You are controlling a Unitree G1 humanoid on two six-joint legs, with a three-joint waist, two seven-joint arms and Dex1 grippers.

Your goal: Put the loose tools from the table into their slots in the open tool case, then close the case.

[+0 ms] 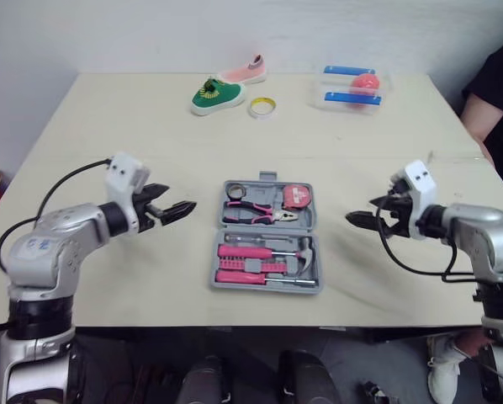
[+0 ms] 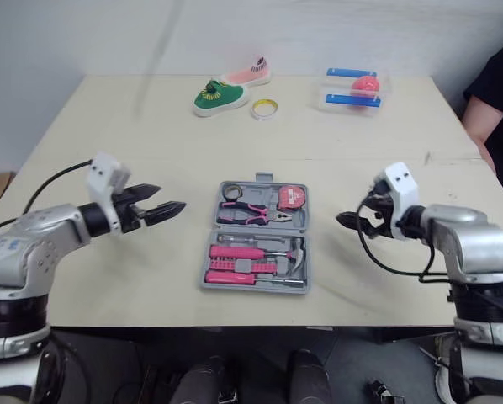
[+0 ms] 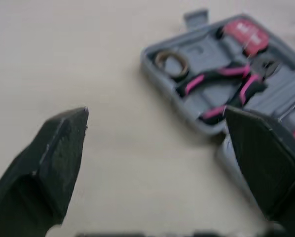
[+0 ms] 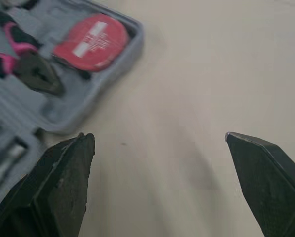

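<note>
The grey tool case (image 1: 312, 220) lies open and flat at the middle of the table. Its far half holds pink-handled pliers (image 1: 256, 213), a red tape measure (image 1: 297, 196) and a small coil (image 1: 235, 189). Its near half holds pink screwdrivers (image 1: 245, 252) and a hammer (image 1: 304, 252). My left gripper (image 1: 181, 199) hovers open just left of the case, pointing at it, with nothing between its fingers. My right gripper (image 1: 359, 212) hovers open to the right of the case, also holding nothing. The right wrist view shows the tape measure (image 4: 91, 42); the left wrist view shows the pliers (image 3: 221, 81).
At the table's far side lie a green shoe (image 1: 217, 94), a pink shoe (image 1: 245, 72), a yellow tape roll (image 1: 262, 106) and a clear box (image 1: 352, 87) with blue strips and a red ball. A person (image 1: 495, 93) in black sits at the far right.
</note>
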